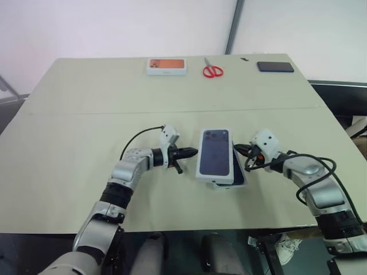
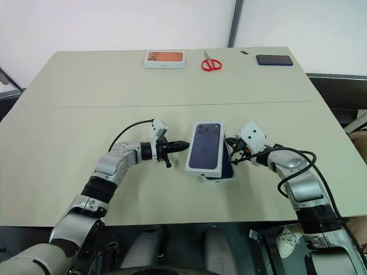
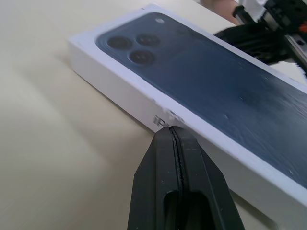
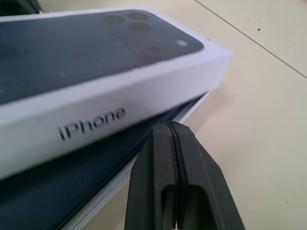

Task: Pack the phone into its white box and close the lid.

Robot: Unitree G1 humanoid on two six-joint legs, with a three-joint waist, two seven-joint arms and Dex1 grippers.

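The lid (image 1: 215,153), white with a dark blue phone picture on top, lies askew over the white box (image 4: 111,190) at the table's middle. It does not sit down flush. Under its right edge the dark navy phone (image 4: 57,196) shows inside the white box. My left gripper (image 1: 192,152) is shut, and its tip (image 3: 171,132) sits at the lid's left side wall. My right gripper (image 1: 239,150) is shut too. Its tip (image 4: 169,127) sits at the lid's right side, at the seam between the lid and the box below. Neither gripper holds anything.
Along the table's far edge lie a white box with an orange picture (image 1: 166,66), red scissors (image 1: 212,70) and a black slab (image 1: 275,66). The beige table (image 1: 69,143) spreads wide to the left and right of the box.
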